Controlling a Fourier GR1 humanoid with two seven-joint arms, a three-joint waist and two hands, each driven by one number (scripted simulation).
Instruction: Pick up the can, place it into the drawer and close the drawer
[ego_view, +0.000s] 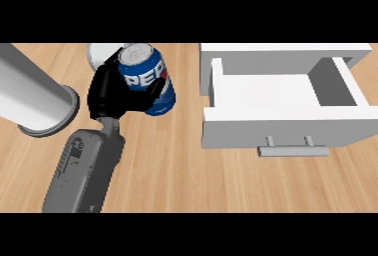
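A blue Pepsi can (151, 75) stands roughly upright at the upper left of the wooden counter. My left hand (111, 95) is shut on it, with fingers round its far left side and the thumb across its near side. I cannot tell whether the can's base touches the counter. To the right stands a white drawer (280, 122), pulled open with nothing inside and with a grey handle (293, 148) on its front. The can is left of the drawer, outside it. My right hand does not show.
A large pale grey cylinder (33, 90) with a flanged end stands at the left edge, close beside my left forearm (85, 170). A pale round object (102, 52) shows partly behind the hand. Bare wood (221, 185) lies in front of the drawer.
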